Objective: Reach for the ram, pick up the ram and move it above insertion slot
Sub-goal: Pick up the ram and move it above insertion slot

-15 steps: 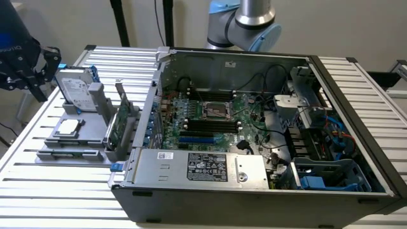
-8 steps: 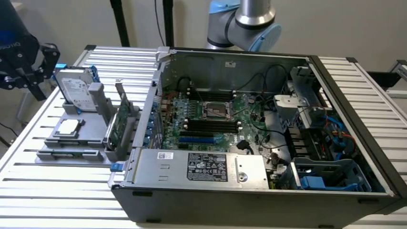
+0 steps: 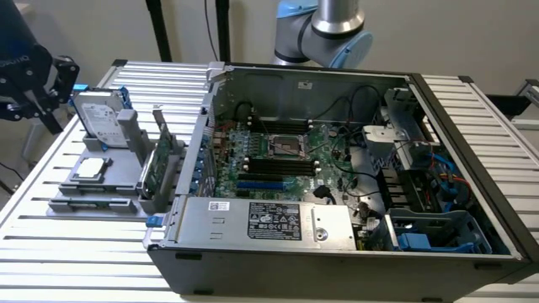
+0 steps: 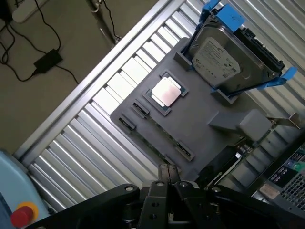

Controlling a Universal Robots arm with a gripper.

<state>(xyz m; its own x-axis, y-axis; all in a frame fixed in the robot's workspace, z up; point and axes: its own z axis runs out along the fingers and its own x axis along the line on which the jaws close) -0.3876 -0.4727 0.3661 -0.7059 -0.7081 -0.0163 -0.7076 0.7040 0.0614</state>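
Your gripper (image 4: 167,171), fingers pressed together & empty, hovers over the gray tray (image 4: 200,119), w/ CPU chip (image 4: 166,91) & hard drive (image 4: 228,52) on it.

An open case (image 3: 337,262) lies on the slatted bench (image 3: 76,252), its motherboard (image 3: 278,173) showing a bare socket (image 3: 284,145), with a labelled power supply (image 3: 261,221) along the near wall and a blue cage (image 3: 438,230) at the exterior view's right. Beside the case, at the exterior view's left, a grey holder (image 4: 200,129) carries a hard drive (image 3: 100,117) standing upright in blue rails, a flat silver processor (image 3: 90,167) and a wide green card (image 3: 158,165) set on edge. On the floor beyond the bench edge, black cables (image 4: 19,71) run to a small black adapter (image 4: 47,59)
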